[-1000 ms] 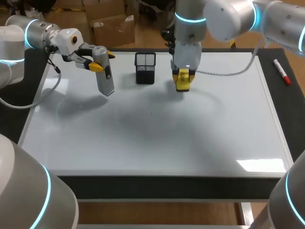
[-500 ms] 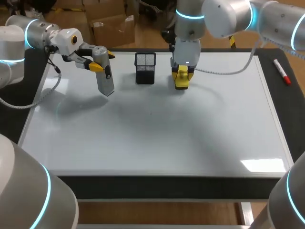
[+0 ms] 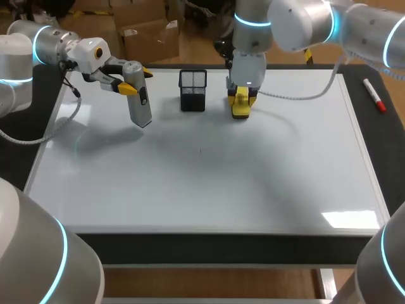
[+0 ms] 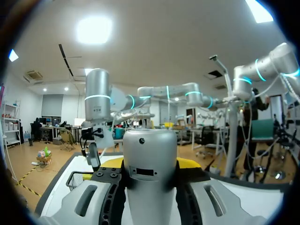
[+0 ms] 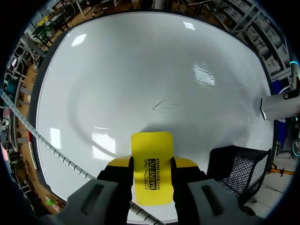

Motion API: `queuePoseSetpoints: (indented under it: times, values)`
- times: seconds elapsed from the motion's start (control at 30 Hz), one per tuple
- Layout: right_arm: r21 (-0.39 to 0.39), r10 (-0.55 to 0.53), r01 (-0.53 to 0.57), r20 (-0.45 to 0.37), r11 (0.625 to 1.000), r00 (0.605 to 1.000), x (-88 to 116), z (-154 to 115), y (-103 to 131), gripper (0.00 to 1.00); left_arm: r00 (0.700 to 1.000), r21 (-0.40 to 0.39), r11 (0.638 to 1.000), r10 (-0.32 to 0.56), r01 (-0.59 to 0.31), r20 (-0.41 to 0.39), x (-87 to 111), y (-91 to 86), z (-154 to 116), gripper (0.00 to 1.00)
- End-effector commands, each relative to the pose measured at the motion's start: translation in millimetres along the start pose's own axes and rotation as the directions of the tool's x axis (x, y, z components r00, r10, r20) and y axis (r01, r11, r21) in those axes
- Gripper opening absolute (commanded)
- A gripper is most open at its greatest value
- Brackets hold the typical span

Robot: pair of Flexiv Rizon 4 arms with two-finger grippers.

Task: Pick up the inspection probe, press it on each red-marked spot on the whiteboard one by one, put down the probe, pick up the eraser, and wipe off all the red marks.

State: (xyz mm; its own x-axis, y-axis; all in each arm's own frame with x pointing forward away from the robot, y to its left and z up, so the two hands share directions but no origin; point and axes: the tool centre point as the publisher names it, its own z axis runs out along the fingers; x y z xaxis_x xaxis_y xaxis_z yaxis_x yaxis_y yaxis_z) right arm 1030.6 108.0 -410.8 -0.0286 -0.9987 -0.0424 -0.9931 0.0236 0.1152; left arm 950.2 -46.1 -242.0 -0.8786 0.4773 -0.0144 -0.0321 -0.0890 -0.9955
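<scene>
Right gripper (image 5: 152, 165): pinching the yellow eraser (image 5: 151, 140) from both sides, low over the whiteboard (image 3: 253, 183) near the table's far edge, just beside the black mesh cup (image 3: 192, 90). Left gripper (image 3: 137, 81): clamped on the grey probe (image 3: 140, 104), hanging tip-down near the far left corner, seemingly clear of the surface. No red visible anywhere on the whiteboard, only a faint dark scribble (image 5: 164, 105) toward the middle, so probably at or near the end of wiping. Risks from here: clipping the cup with eraser or wrist on any sweep toward the left edge, given less than a cup's width of gap there; light mesh, easy to tip. Same sweep, carried on toward the far left corner: contact with the probe, both arms sharing that strip. Eraser gripped by its narrow sides only, so liable to twist out of the pinch or leave streaks under hard or tilted pressure. Probe not yet set down; risk of scuffing the whiteboard if released from up there. Red marker (image 3: 374, 95) by the right edge, well apart, no concern.
</scene>
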Motion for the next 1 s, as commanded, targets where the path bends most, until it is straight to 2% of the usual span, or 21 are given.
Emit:
queuePoseSetpoints:
  times: [0.03,0.07,0.1,0.13,0.43,0.67,0.77,1.0]
  values:
    - [-0.01,0.003,-0.003,-0.007,1.0,1.0,-1.7,2.0,-5.8,0.32,1.0,-0.001,1.0,-0.001,0.001,-0.004,-0.9,-1.3,-0.7,0.0]
    - [-0.01,0.003,-0.003,-0.007,1.0,1.0,-1.6,2.1,-5.9,0.47,1.0,-0.001,1.0,-0.001,0.001,-0.004,-0.9,-1.3,-0.7,0.0]
    - [-0.01,0.002,-0.002,-0.007,1.0,1.0,-1.5,2.2,-6.0,0.81,1.0,-0.001,1.0,-0.001,0.001,-0.004,-0.9,-1.3,-0.7,0.0]
    - [-0.009,0.002,-0.003,-0.007,1.0,1.0,-1.0,2.3,-6.0,1.0,1.0,-0.001,1.0,-0.001,0.001,-0.004,-0.9,-1.3,-0.7,0.0]
    - [0.02,0.055,-0.055,-0.013,0.998,0.998,9.7,-7.9,5.2,1.0,1.0,-0.001,1.0,-0.001,0.001,-0.004,-0.9,-1.3,-0.7,0.0]
    - [0.017,0.177,-0.177,0.021,0.984,0.984,24.9,-19.5,19.9,1.0,1.0,-0.001,1.0,-0.001,0.001,-0.004,-0.9,-1.3,-0.7,0.0]
    - [0.003,0.275,-0.276,0.081,0.961,0.958,35.0,-25.8,25.1,1.0,1.0,-0.001,1.0,-0.001,0.001,-0.004,-0.9,-1.3,-0.7,0.0]
    - [-0.047,0.487,-0.493,0.261,0.869,0.834,61.4,-46.4,33.0,1.0,1.0,-0.001,1.0,-0.001,0.001,-0.004,-0.9,-1.3,-0.7,0.0]
